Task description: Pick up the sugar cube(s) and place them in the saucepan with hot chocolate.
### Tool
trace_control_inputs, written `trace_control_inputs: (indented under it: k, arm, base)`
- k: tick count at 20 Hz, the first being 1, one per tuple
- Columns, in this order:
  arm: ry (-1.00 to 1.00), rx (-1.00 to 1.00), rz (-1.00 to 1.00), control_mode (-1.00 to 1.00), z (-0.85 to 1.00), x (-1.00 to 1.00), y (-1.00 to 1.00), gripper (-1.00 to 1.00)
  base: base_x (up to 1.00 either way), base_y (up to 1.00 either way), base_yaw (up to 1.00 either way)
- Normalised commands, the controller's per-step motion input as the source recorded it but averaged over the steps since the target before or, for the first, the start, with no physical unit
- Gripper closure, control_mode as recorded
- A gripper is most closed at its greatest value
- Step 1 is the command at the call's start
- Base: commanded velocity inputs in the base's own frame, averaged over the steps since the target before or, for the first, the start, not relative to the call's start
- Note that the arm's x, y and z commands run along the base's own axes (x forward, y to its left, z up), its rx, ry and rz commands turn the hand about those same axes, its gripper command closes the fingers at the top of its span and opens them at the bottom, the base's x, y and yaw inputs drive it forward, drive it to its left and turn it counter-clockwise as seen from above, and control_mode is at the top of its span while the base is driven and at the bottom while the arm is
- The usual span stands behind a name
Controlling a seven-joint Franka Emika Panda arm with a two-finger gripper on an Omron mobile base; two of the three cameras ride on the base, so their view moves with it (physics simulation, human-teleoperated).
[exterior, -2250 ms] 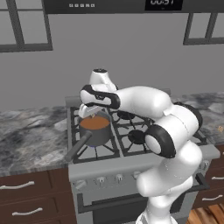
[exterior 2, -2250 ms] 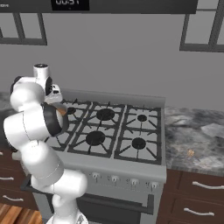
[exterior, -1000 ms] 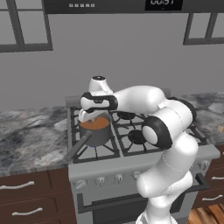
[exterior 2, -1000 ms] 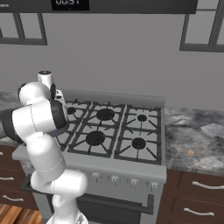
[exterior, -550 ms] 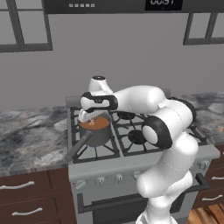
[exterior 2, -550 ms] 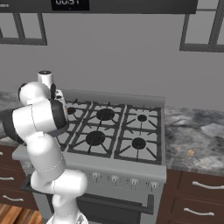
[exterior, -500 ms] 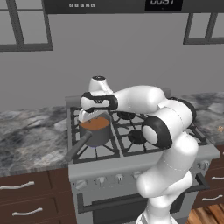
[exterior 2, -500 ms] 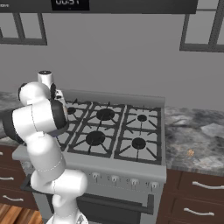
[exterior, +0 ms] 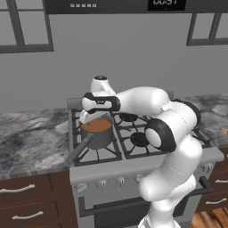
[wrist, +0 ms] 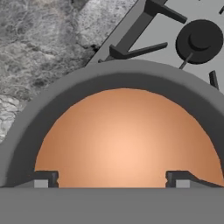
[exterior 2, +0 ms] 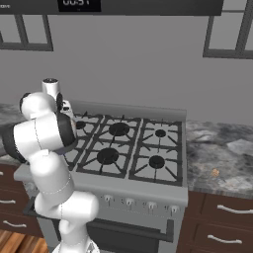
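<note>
Hand view looks straight down into the saucepan with hot chocolate [wrist: 124, 144] on the stove's front-left burner, directly beneath the fingers [wrist: 43, 179], which stand wide apart and empty, while its handle runs toward the counter [exterior: 31, 138] edge.

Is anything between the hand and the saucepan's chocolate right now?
Nothing visible. The hand hangs directly over the saucepan, fingertips wide apart, and the hand view looks straight down onto bare orange-brown chocolate inside the rim. No sugar cube shows on its surface or between the fingertips.
</note>
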Motion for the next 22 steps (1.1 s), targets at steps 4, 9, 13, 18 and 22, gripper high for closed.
trace_control_inputs:
  k: [4, 9, 13, 18, 22]
  arm:
    - [0.0, 0.0, 0.0, -1.0, 0.73, -0.2, -0.07, -1.0]
    - [-0.04, 0.0, 0.0, -1.0, 0.7, -0.33, -0.33, -1.0]
    - [-0.11, -0.01, -0.04, -1.0, 0.5, -0.18, -0.72, -1.0]
    - [-0.11, 0.05, -0.03, -1.0, 0.19, -0.01, -0.89, -1.0]
    - [-0.1, 0.08, 0.0, -1.0, 0.02, -0.16, -0.66, -1.0]
  base:
    - [0.0, 0.0, 0.0]
    - [0.0, 0.0, 0.0]
    - [0.0, 0.0, 0.0]
    - [0.0, 0.0, 0.0]
    - [0.0, 0.0, 0.0]
